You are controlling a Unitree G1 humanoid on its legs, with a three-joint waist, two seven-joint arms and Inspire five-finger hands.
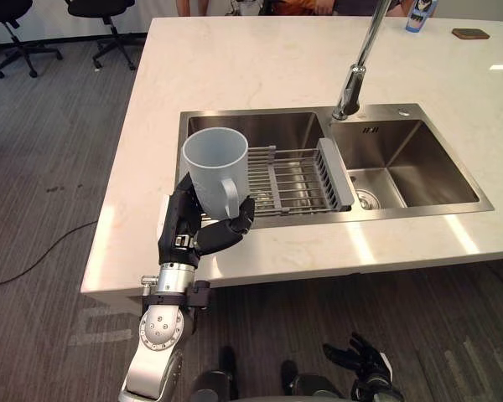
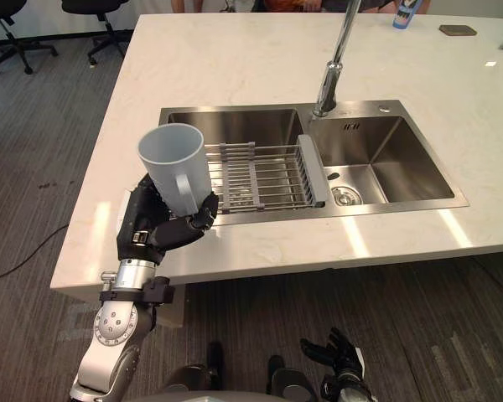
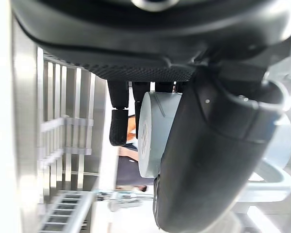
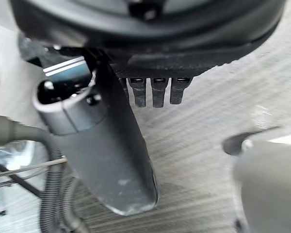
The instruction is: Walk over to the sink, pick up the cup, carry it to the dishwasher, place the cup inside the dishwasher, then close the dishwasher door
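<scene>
Both eyes: left hand (image 1: 189, 237) curled round grey mug (image 1: 215, 164) at sink (image 1: 318, 216) near rim; right wrist view: right hand (image 4: 106, 145) straight-fingered above floor (image 4: 213, 145)

My two head eyes look steeply down over the pale stone countertop (image 1: 235, 75), slightly apart, sharing the whole stainless steel double sink (image 1: 419, 155). My left wrist camera sits close behind the dark left hand (image 3: 218, 155), facing across the sink, and shares the light grey plastic cup (image 3: 157, 131) and grey slatted drying rack (image 1: 289, 180) with them. My right wrist camera looks along the dark right hand (image 4: 111, 160) at grey ribbed carpet (image 4: 208, 145).
</scene>
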